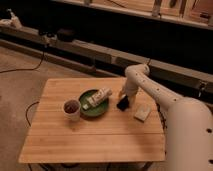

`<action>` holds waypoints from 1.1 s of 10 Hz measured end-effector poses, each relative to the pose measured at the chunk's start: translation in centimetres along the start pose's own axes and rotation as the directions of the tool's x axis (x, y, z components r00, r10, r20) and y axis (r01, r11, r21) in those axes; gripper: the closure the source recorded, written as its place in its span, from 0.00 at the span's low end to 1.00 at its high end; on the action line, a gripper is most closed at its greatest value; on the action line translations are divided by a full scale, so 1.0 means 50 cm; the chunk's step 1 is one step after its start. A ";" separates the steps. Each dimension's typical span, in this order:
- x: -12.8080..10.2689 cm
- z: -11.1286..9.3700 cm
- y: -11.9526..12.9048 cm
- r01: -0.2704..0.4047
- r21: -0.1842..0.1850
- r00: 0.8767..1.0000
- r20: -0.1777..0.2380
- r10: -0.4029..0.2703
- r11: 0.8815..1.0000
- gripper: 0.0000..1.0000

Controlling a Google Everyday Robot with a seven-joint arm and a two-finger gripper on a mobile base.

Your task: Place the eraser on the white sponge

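Note:
The eraser [123, 104] is a dark black block on the wooden table [95, 137], just right of the green plate. My gripper [123, 98] is down right over it, at its top edge, and hides part of it. The white sponge [142, 113] is a small pale block lying flat on the table, a short way to the right of and slightly nearer than the eraser, apart from it. My white arm [150, 87] reaches in from the right.
A green plate [86, 112] holding a white tube-like item [98, 97] sits left of the eraser. A white cup [71, 109] with dark contents stands left of the plate. A dark bench with ledges runs behind the table.

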 end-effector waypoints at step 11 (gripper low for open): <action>0.026 -0.083 0.010 -0.046 -0.011 0.999 -0.019 0.046 0.999 0.89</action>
